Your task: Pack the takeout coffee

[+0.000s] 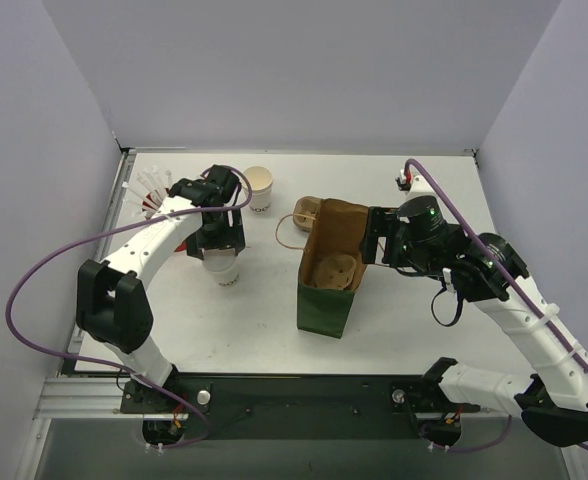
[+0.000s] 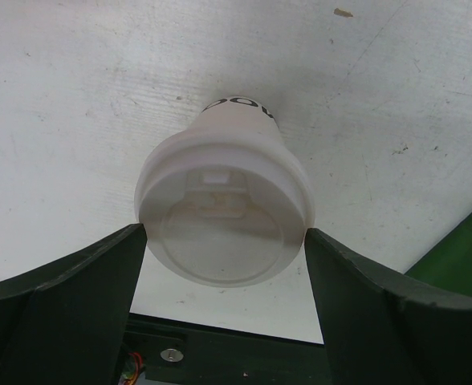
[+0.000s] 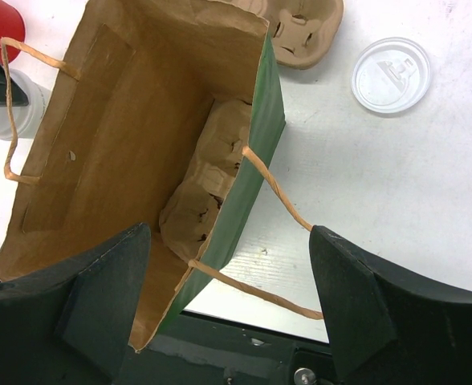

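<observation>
The takeout coffee [image 2: 224, 216], a small white paper cup with a round white lid, stands on the table left of the bag [image 1: 221, 268]. My left gripper [image 1: 219, 243] is right above it, and in the left wrist view its two fingers [image 2: 99, 297] are open on either side of the lid. The green-and-brown paper bag [image 1: 326, 300] stands open in the middle, with a brown pulp cup carrier [image 3: 204, 188] inside. My right gripper [image 3: 229, 241] is open and straddles the bag's right wall and its handle [image 3: 276, 192].
A lidless white cup [image 1: 259, 186] and a red cup of white straws [image 1: 152, 200] stand at the back left. A second pulp carrier [image 1: 307, 212] lies behind the bag. A loose white lid [image 3: 391, 74] lies on the table right of the bag.
</observation>
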{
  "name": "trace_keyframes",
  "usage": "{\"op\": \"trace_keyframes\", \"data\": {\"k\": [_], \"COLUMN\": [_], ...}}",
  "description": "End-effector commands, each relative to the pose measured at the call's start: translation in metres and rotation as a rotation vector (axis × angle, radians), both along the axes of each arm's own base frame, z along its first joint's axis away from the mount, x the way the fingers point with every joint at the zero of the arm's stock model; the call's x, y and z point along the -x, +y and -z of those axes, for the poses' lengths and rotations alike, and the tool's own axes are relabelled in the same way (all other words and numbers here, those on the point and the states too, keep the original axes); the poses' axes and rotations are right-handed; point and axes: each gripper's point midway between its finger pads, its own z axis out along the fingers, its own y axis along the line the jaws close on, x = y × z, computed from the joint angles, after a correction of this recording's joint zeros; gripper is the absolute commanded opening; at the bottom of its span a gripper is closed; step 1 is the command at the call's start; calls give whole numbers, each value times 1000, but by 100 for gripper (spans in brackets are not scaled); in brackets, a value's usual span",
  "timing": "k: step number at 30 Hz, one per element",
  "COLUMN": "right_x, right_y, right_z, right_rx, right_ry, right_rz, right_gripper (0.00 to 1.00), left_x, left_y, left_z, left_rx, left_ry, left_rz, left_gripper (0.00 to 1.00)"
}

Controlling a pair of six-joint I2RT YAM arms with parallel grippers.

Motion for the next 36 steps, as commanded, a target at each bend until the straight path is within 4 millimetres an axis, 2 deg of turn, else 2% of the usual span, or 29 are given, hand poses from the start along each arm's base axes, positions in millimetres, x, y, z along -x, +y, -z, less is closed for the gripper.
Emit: {"op": "trace_keyframes", "data": {"k": [1,7,20,28,36], "right_x": [-4,-4,-4,-4,-5], "right_y": [-1,-1,0,0,1], "right_z": [4,4,9,10,11], "right_rx": [9,7,14,15,14], "right_ry": [5,3,12,12,12], "right_rz": [9,9,6,7,6], "right_gripper": [75,75,75,75,75], "left_x": [-5,-6,-3,-5,-5], "left_y": [-5,-5,-4,-2,-1], "left_z": [-9,-15,-9,-25,-28], "left_rx": [47,55,53,55,55], "left_ry": [-46,-60,-50,-93,-97], "left_rz": [1,2,-4,-9,-20], "left_gripper": [91,93,93,94,93]}}
